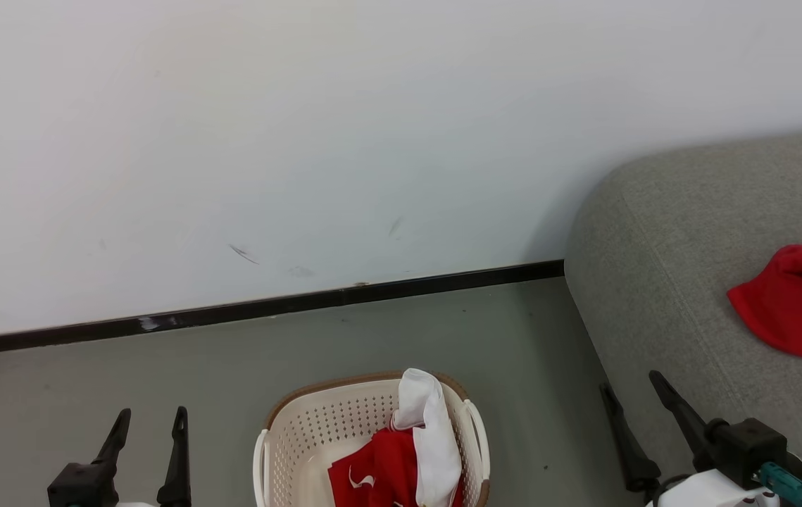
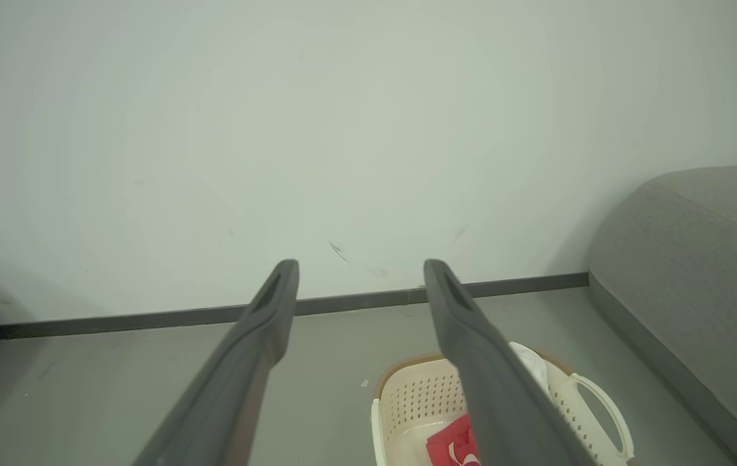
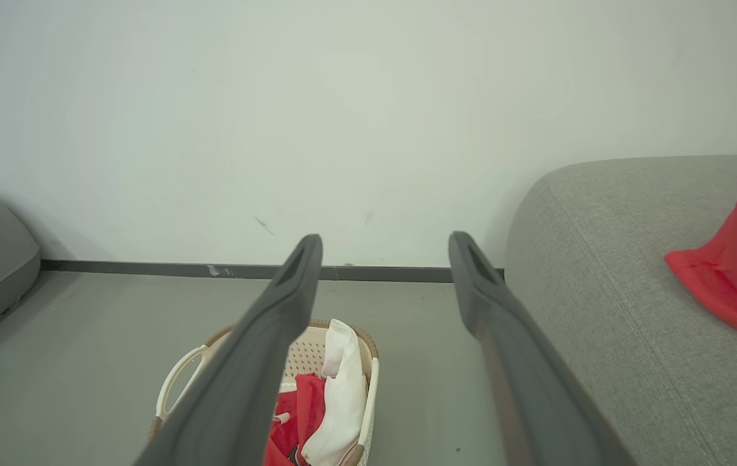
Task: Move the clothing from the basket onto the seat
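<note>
The white garment (image 1: 436,436) and red clothing (image 1: 379,468) lay in the basket (image 1: 302,436), low between the left jaws and right jaws. Another red garment (image 1: 798,303) lay on the seat (image 1: 654,267), beyond the right jaws. Both sets gaped wide and empty. This looked like a pause between transfers; the next move would be to reach down and pinch cloth.

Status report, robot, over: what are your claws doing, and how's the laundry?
Left gripper, right gripper: open, empty. One red garment on seat. White garment, red jersey in basket. No obstacle seen.
</note>
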